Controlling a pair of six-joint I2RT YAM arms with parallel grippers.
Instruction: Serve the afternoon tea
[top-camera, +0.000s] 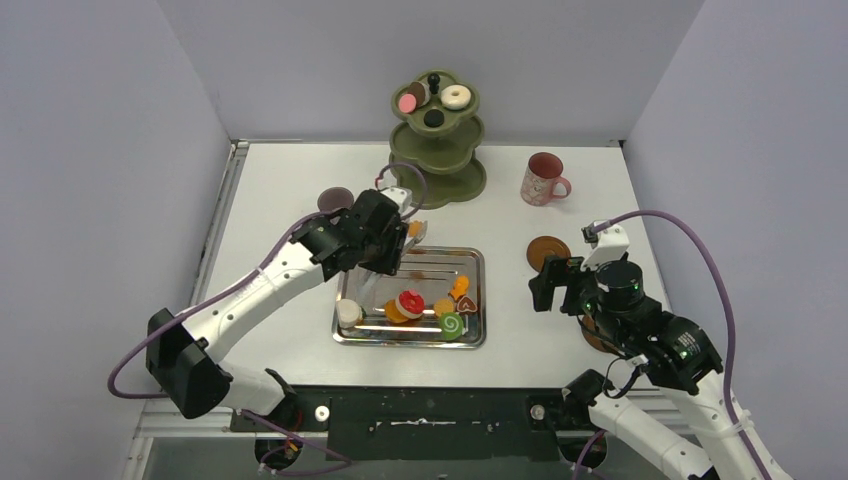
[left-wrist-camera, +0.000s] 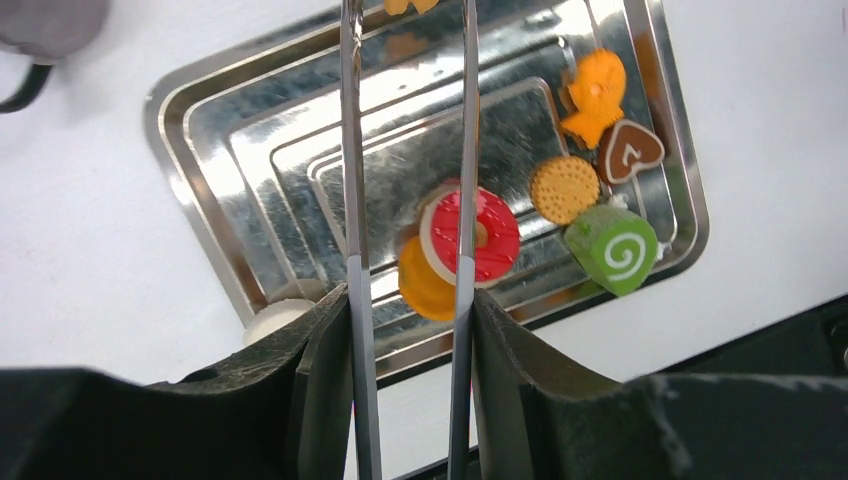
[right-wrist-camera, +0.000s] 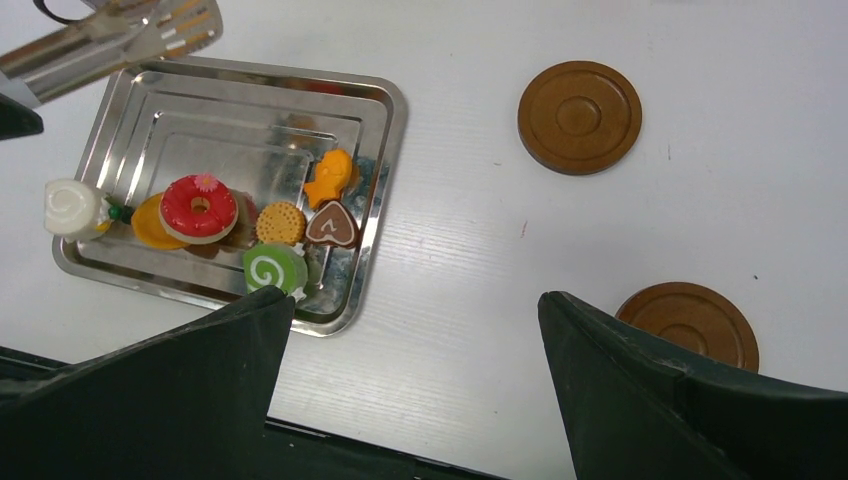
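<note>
My left gripper (top-camera: 385, 250) (left-wrist-camera: 410, 300) is shut on the metal tongs (left-wrist-camera: 352, 150) and holds them above the far end of the steel tray (top-camera: 476, 262). A small orange sweet (top-camera: 414, 230) shows between the tong tips. On the tray lie a red donut (left-wrist-camera: 472, 235), a green swirl roll (left-wrist-camera: 612, 248), a cookie (left-wrist-camera: 564, 188), a chocolate heart (left-wrist-camera: 630, 150), an orange fish (left-wrist-camera: 595, 95) and a white sweet (top-camera: 348, 312). The olive-green stand (top-camera: 437, 150) carries several sweets. My right gripper (top-camera: 555, 285) (right-wrist-camera: 415, 310) is open and empty, right of the tray.
A pink mug (top-camera: 543, 179) stands at the back right. A mauve mug (top-camera: 335, 200) stands behind my left arm. One brown coaster (right-wrist-camera: 579, 117) lies right of the tray, another (right-wrist-camera: 690, 325) nearer, under my right arm. Walls enclose three sides.
</note>
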